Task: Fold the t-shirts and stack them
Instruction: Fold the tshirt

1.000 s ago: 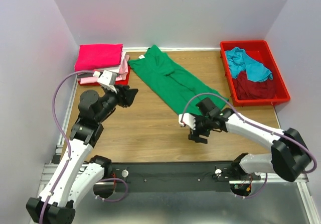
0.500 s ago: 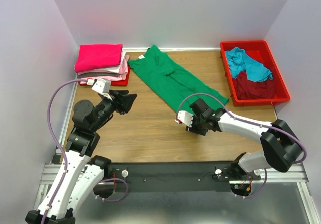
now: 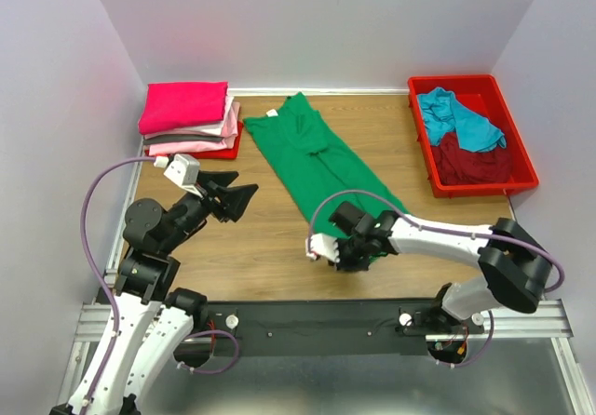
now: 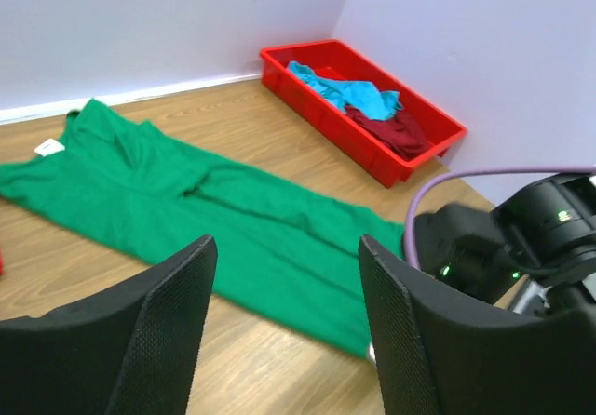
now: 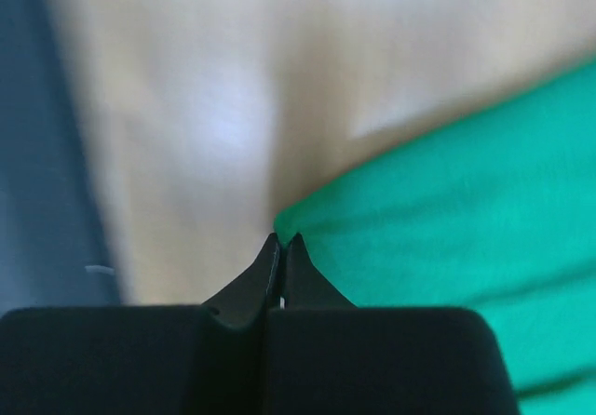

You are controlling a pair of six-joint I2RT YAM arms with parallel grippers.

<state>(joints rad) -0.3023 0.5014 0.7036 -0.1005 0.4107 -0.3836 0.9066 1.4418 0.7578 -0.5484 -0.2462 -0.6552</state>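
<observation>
A light brown wood-grain tabletop (image 3: 270, 238) fills the middle of the scene, boxed in on three sides by plain, pale lilac-white walls: a far wall (image 3: 317, 24), a left wall (image 3: 56, 108) and a right wall (image 3: 559, 52). A thin white strip (image 3: 372, 90) runs along the foot of the far wall. At the near edge lies a flat black plate (image 3: 307, 317) between silver aluminium rails (image 3: 88, 314), with dull grey sheet metal (image 3: 326, 382) nearer still. Light is soft and even; the left wall shows a pinkish tint toward its far corner.
</observation>
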